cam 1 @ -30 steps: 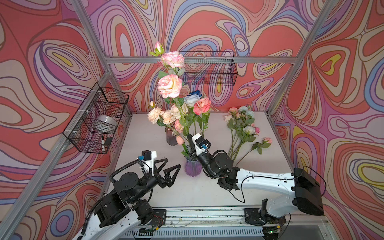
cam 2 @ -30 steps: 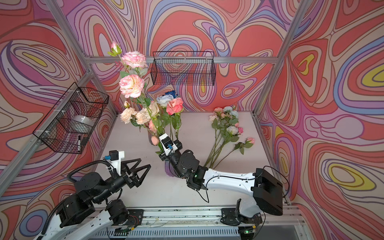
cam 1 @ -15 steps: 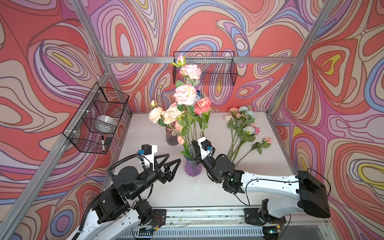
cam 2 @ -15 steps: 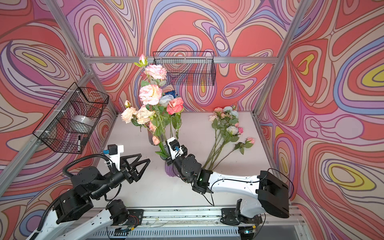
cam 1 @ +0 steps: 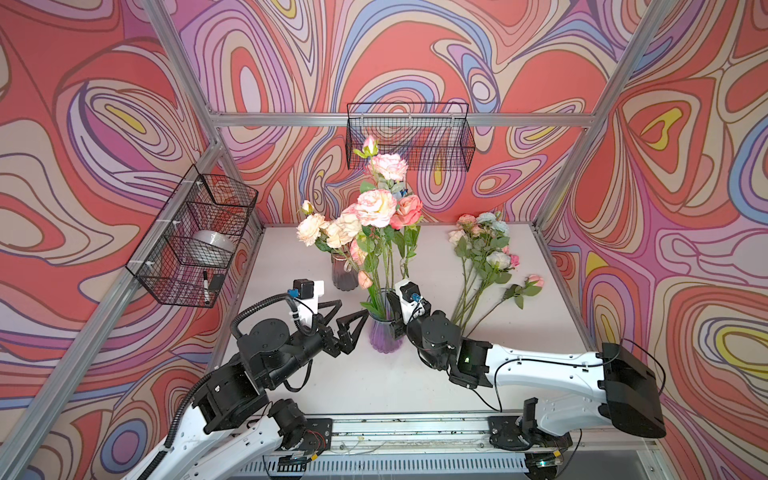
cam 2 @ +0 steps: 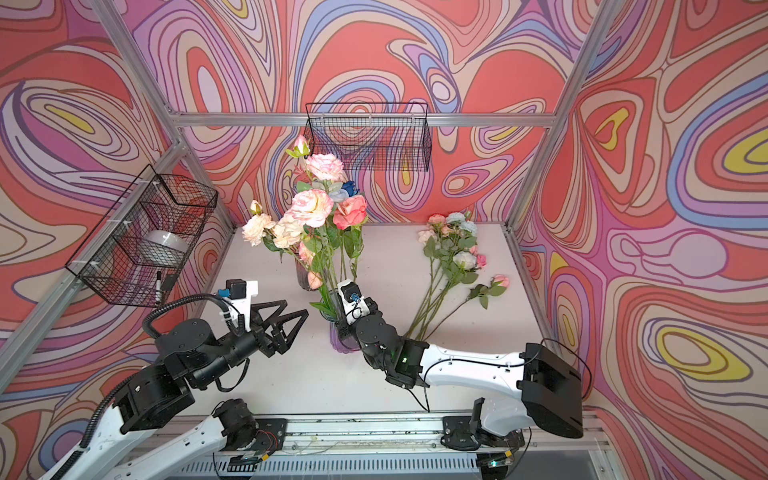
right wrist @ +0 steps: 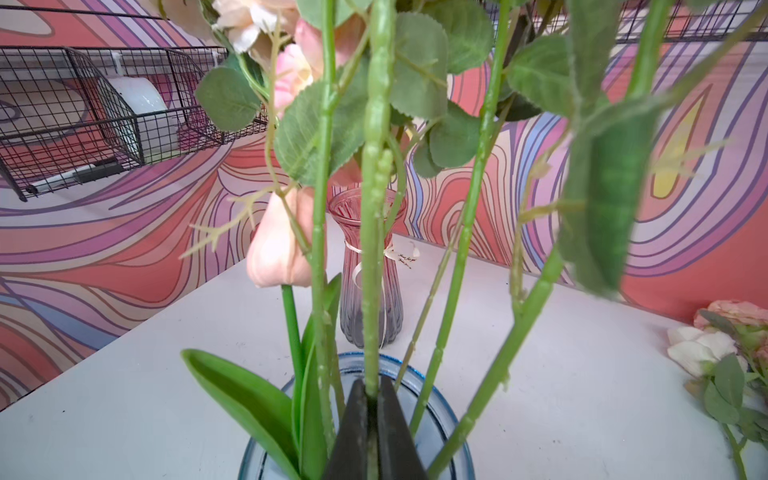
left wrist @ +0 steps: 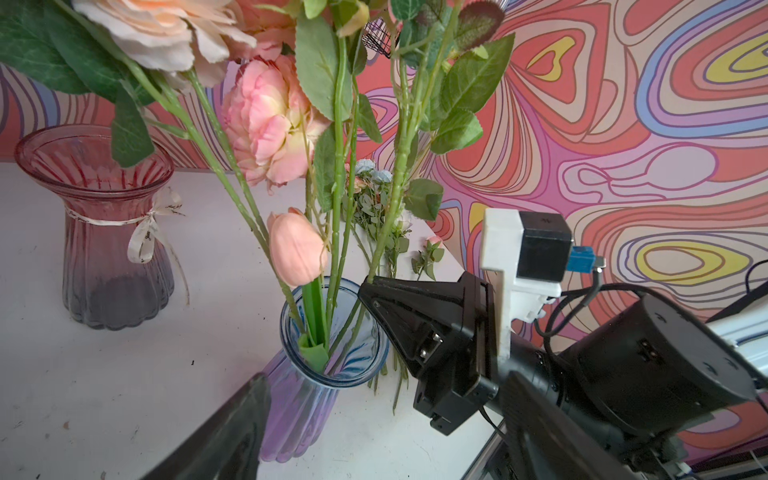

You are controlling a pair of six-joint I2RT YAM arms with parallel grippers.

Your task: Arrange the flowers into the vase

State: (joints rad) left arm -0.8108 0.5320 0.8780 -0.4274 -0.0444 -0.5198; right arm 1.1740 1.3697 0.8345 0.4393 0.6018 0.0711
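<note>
Centrally, the right gripper [right wrist: 372,388] clamps one flower stem [right wrist: 374,208] between its fingers [right wrist: 353,424], just above the vase [cam 1: 384,338] mouth. The left gripper [cam 1: 352,311] stands open beside the vase.

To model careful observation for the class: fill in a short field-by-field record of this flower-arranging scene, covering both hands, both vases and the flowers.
right hand: shut on a green stem just above the mouth of the blue vase
left hand: open, holding nothing, beside the blue vase
blue vase: upright, holds standing flowers
red vase: upright behind it, ribbon at neck
loose flowers: bunch lying on the table, right side
</note>
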